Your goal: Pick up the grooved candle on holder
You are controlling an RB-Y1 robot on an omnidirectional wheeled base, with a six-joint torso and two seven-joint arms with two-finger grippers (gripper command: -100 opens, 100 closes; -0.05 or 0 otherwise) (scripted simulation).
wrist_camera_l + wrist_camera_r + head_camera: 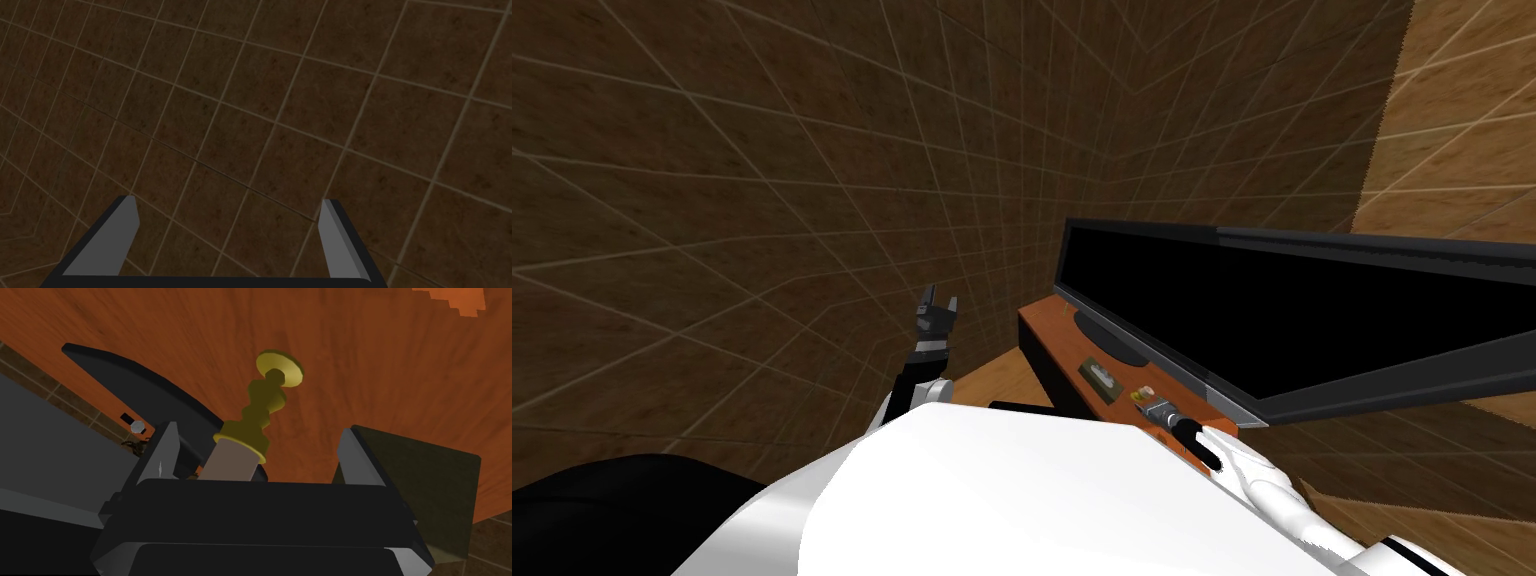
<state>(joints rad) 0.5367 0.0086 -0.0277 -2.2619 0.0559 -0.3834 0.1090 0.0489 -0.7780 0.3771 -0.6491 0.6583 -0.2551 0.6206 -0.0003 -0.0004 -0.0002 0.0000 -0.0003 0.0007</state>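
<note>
A pale candle [232,460] sits in a brass-coloured holder [265,403] with a turned stem and a round foot, standing on an orange-brown wooden cabinet top [350,363]. My right gripper [260,455] is open around the candle, which stands between the fingers, nearer one finger and touching neither. Much of the candle is hidden behind the gripper's body. The head view has the candle [1146,396] on the cabinet [1057,350] in front of the television, with my right gripper [1167,412] at it. My left gripper [937,305] is raised in front of the tiled wall, open [227,215] and empty.
A large black television [1312,320] stands on the cabinet just behind the candle, its dark foot [140,393] close to one finger. A dark olive box [425,488] lies beside the other finger. A small flat item [1100,377] sits further along the cabinet.
</note>
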